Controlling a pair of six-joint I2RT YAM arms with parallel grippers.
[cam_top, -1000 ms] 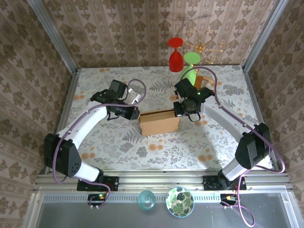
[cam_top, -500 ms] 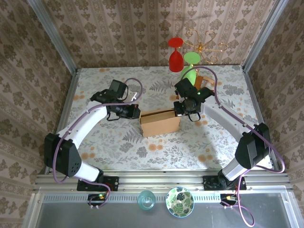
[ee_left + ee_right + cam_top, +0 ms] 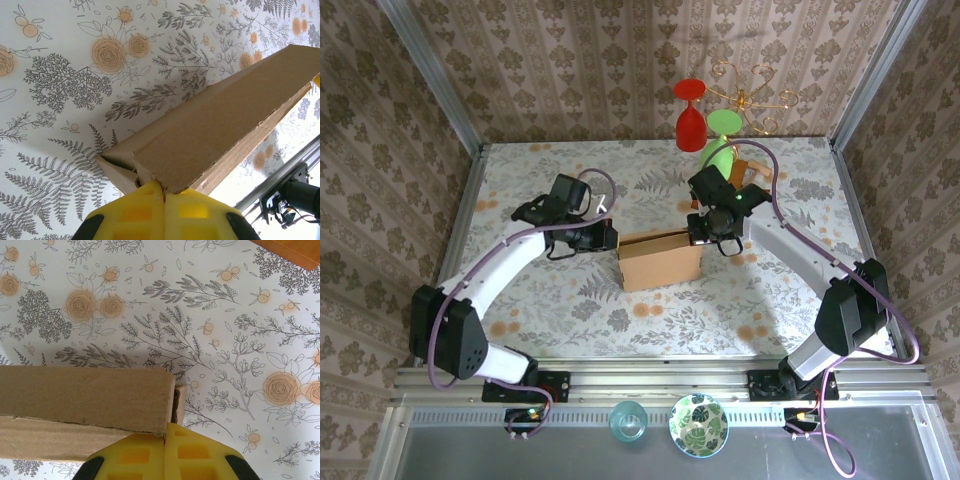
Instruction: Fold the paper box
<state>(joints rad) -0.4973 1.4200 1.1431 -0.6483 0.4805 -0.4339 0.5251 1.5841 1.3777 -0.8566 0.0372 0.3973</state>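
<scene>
Now, paper box [image 3: 660, 260]: off surface [image 3: 570, 300], held between both tools.
Left tool [image 3: 163, 194]: jaws closed together, tips touching box's left end.
Right tool [image 3: 165, 439]: jaws closed together, tips touching box's right end.

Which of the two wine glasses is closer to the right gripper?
The green wine glass; the red wine glass is farther left, away from the right gripper.
</scene>
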